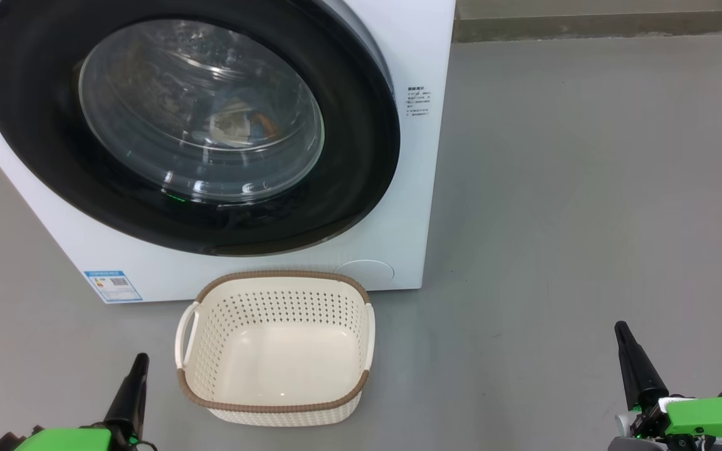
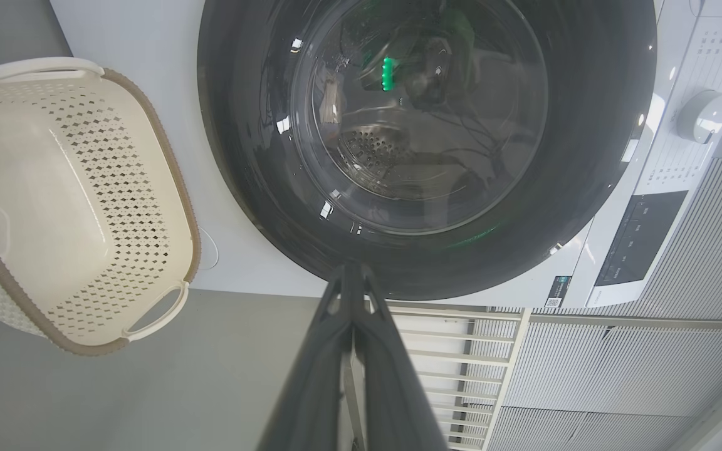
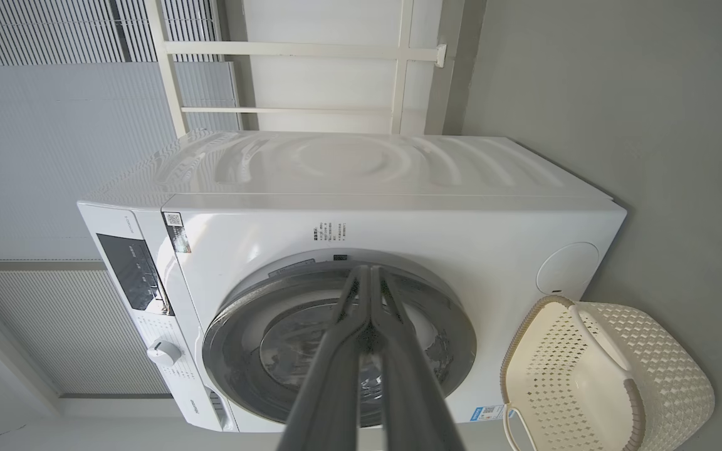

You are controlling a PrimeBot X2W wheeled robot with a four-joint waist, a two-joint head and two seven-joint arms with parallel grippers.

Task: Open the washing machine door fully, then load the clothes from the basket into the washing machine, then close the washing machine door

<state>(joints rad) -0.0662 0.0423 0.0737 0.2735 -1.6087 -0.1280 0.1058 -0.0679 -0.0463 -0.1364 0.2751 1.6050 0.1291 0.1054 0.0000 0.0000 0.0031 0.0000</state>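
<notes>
Head cam: washing machine door [image 1: 35,156] sits shut, flush w/ the front of the white washing machine [image 1: 414,188]. Thru the glass bowl I make out the clothes [image 1: 245,123] inside the drum: bits of blue, orange and cream cloth low in the window. The basket [image 1: 276,275] stands on the grey floor [image 1: 586,188] just in front of the machine, below the door, its bare bottom showing. My left gripper [image 1: 140,362] is at lower left, right gripper [image 1: 622,331] at lower right, both well apart from the basket. Fingers on each are clenched together, grasping nothing, pointing twd the machine.
</notes>
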